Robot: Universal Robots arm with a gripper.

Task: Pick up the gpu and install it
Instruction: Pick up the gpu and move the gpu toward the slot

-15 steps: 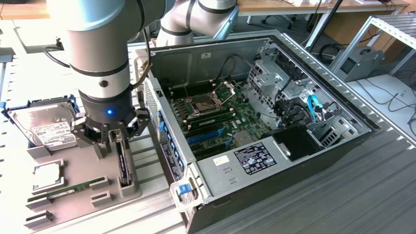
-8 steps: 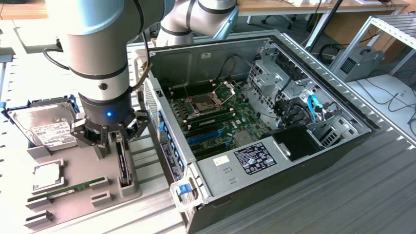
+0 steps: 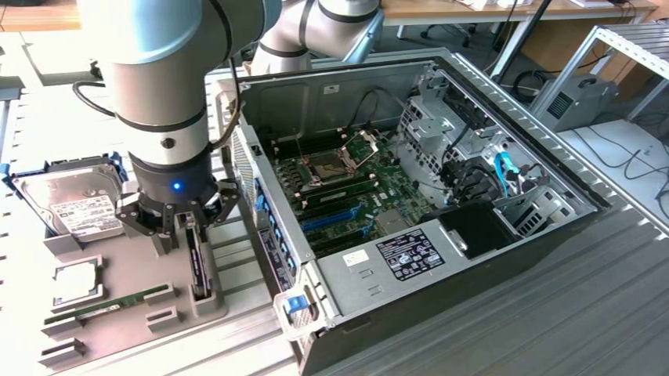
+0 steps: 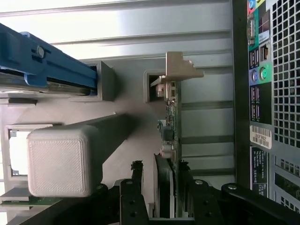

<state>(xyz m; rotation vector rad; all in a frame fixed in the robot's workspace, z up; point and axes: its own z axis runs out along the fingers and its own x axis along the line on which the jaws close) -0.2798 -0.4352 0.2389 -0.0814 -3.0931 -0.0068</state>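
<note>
The gpu (image 3: pixel 199 266) stands on its edge in a slot of the grey holder tray (image 3: pixel 125 270), at the exterior view's left of the computer case. In the wrist view the gpu (image 4: pixel 169 122) is seen edge-on, a thin green board with a black shroud, and its silver end bracket (image 4: pixel 177 70) is at the far end. My gripper (image 3: pixel 186 229) hangs directly over the middle of the card. The gripper (image 4: pixel 159 172) is open, with one finger (image 4: pixel 136 169) on each side of the card and a gap still showing between them and it.
The open computer case (image 3: pixel 345 270) lies beside the tray, its motherboard (image 3: pixel 356 196) exposed. A hard drive (image 3: pixel 78 205) in a blue caddy (image 4: pixel 42 65), a memory stick (image 3: pixel 110 304) and a square chip (image 3: pixel 75 282) share the tray. A grey post (image 4: pixel 61 159) rises close to my gripper.
</note>
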